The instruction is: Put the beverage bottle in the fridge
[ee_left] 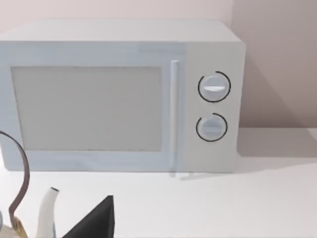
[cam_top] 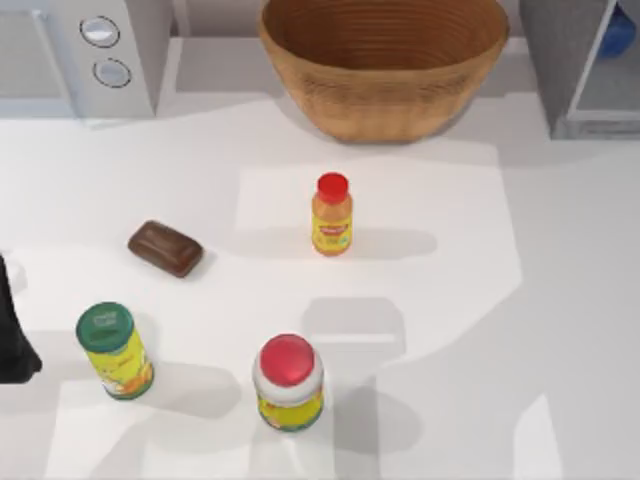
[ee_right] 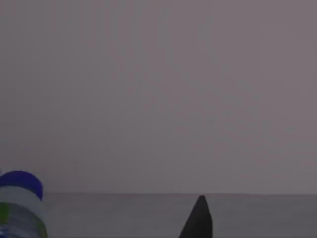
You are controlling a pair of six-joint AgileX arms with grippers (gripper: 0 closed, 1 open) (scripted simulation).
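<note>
The beverage bottle (ee_right: 19, 206), clear with a blue cap, stands at the edge of the right wrist view against a plain grey wall and floor. In the top view its blue part (cam_top: 620, 30) shows inside the fridge (cam_top: 565, 70), the grey cabinet at the back right. My right gripper (ee_right: 198, 223) shows as a dark tip beside the bottle, apart from it. My left gripper (cam_top: 15, 335) is parked at the table's left edge, and in its wrist view it (ee_left: 94, 223) faces the microwave.
A light grey microwave (cam_top: 120, 50) stands at the back left and a wicker basket (cam_top: 385, 70) at the back middle. On the table are a small orange bottle (cam_top: 331, 215), a brown block (cam_top: 165, 248), a green-lidded can (cam_top: 113, 350) and a red-lidded jar (cam_top: 289, 382). A white spout with a brown handle (ee_left: 47, 210) is near the left gripper.
</note>
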